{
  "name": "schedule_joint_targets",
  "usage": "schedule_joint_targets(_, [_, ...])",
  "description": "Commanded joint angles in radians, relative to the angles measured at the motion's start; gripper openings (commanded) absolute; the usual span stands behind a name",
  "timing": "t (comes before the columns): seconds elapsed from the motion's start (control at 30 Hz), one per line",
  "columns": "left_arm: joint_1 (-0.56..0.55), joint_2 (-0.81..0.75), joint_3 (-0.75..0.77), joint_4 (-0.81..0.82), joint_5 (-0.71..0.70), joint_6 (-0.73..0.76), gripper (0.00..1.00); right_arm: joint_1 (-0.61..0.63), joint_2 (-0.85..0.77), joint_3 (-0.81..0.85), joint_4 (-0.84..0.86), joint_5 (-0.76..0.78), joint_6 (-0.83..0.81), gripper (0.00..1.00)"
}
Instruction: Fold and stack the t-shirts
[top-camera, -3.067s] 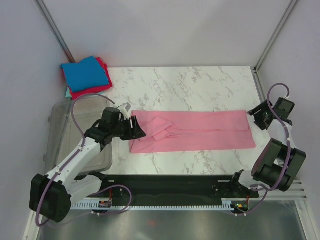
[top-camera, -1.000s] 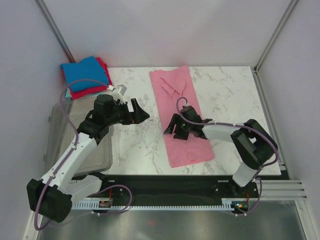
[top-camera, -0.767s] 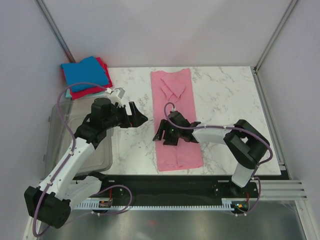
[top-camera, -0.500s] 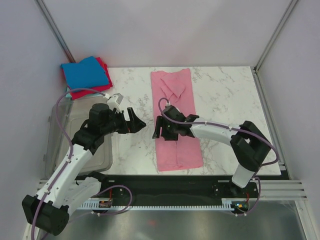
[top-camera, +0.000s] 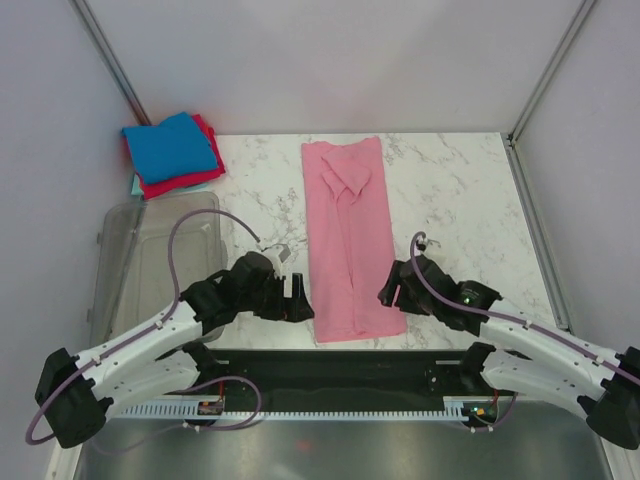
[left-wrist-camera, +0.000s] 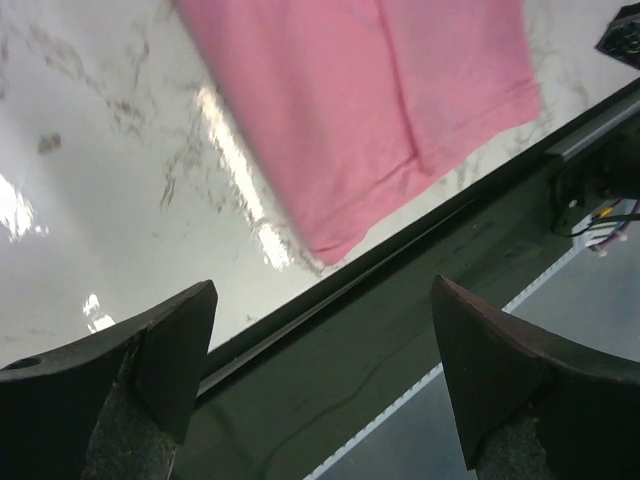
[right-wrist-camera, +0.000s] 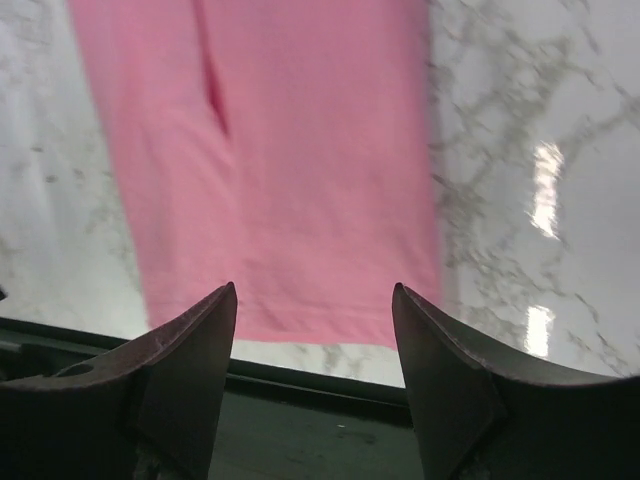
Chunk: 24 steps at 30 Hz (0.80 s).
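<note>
The light pink t-shirt (top-camera: 352, 240) lies flat as a long narrow strip running from the table's far edge to its near edge, with its sleeves bunched at the far end. My left gripper (top-camera: 303, 299) stands open and empty beside the strip's near left corner. My right gripper (top-camera: 387, 293) is open and empty at the near right corner. In the left wrist view the pink shirt (left-wrist-camera: 370, 100) lies ahead of the left gripper (left-wrist-camera: 325, 350). In the right wrist view the pink hem (right-wrist-camera: 300, 200) sits just ahead of the right gripper (right-wrist-camera: 315, 340). Folded blue (top-camera: 172, 145), red (top-camera: 185, 182) and teal (top-camera: 134, 186) shirts are stacked at the back left.
A clear plastic tub (top-camera: 140, 260) stands at the left, beside the left arm. The black rail (top-camera: 340, 365) runs along the table's near edge under both grippers. Grey walls close in the back and sides.
The pink strip went from lying crosswise to lengthwise. Both arms have since pulled back toward the near edge: the right gripper left the shirt's middle, the left came down beside the near corner.
</note>
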Motion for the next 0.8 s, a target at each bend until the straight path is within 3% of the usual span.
schedule_joint_targets(0.0, [-0.066, 0.008, -0.074, 0.025, -0.117, -0.164, 0.93, 0.009, -0.069, -0.127, -0.05, 0.041, 0.127, 0.71])
schedule_joint_targets(0.27, [-0.169, 0.075, -0.211, 0.233, -0.128, -0.282, 0.86, 0.009, -0.167, -0.267, -0.067, 0.075, 0.182, 0.61])
schedule_joint_targets(0.63, [-0.201, 0.178, -0.225, 0.33, -0.143, -0.288, 0.81, 0.012, -0.139, -0.348, 0.041, -0.003, 0.179, 0.43])
schedule_joint_targets(0.77, [-0.207, 0.209, -0.211, 0.332, -0.154, -0.284, 0.77, 0.012, -0.132, -0.348, 0.041, -0.023, 0.168, 0.31])
